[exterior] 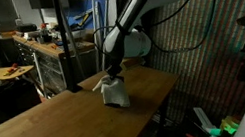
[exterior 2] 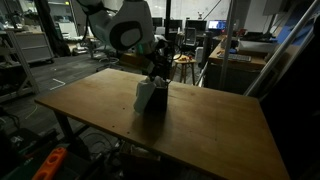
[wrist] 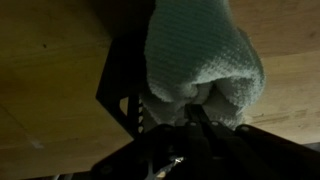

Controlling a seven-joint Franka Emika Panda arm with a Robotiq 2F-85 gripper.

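A pale knitted cloth (wrist: 200, 55) hangs bunched from my gripper (wrist: 197, 108), which is shut on its upper edge. In both exterior views the cloth (exterior: 115, 92) (exterior 2: 148, 96) drapes down to the wooden table (exterior: 43, 133) (exterior 2: 210, 130), its lower end resting on or just above the top. The gripper (exterior: 113, 73) (exterior 2: 156, 78) stands directly over it, pointing down. In the wrist view a black object lies on the wood to the left of the cloth.
The table's edge (exterior: 154, 73) drops off near the arm's base. A round stool (exterior: 12, 73) and workbenches (exterior: 52, 45) stand behind. A cluttered desk (exterior 2: 240, 50) lies beyond the table. Bare wood surrounds the cloth and the black object.
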